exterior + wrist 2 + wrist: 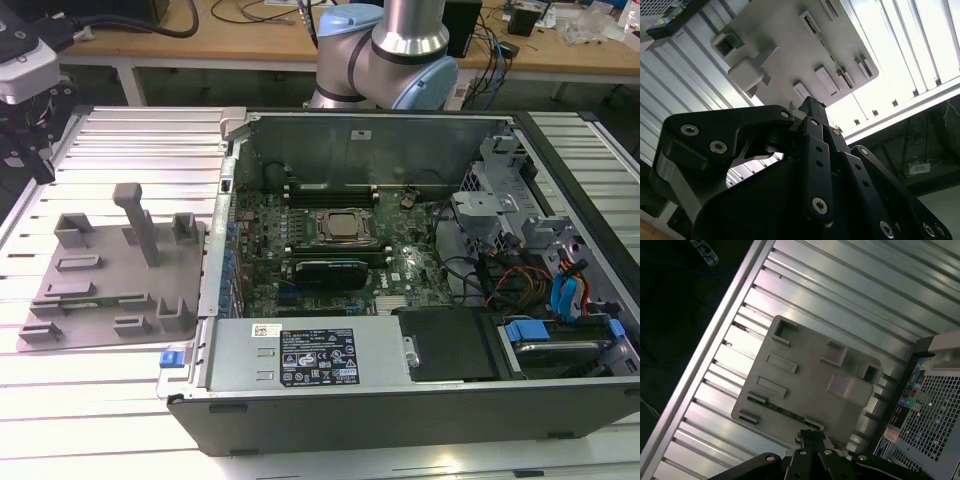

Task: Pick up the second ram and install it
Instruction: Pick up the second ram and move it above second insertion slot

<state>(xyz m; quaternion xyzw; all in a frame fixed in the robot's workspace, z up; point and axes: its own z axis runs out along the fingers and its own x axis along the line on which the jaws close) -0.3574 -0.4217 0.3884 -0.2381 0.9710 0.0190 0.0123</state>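
A ribbed metal desk (140,130) lies under me. In the exterior view a wooden bench (250,38) crosses the room at twelve o'clock. One open case (400,140) sits mid-desk, with one grey tray (110,280) at its nine o'clock. One ram (782,409) lies in a slot along the tray's edge, just beyond my claw (812,436), which is closed together on nothing.

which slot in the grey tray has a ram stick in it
In the first wrist view, the long edge slot of the grey plastic tray nearest the black gripper holds a thin green ram stick; the others look bare.
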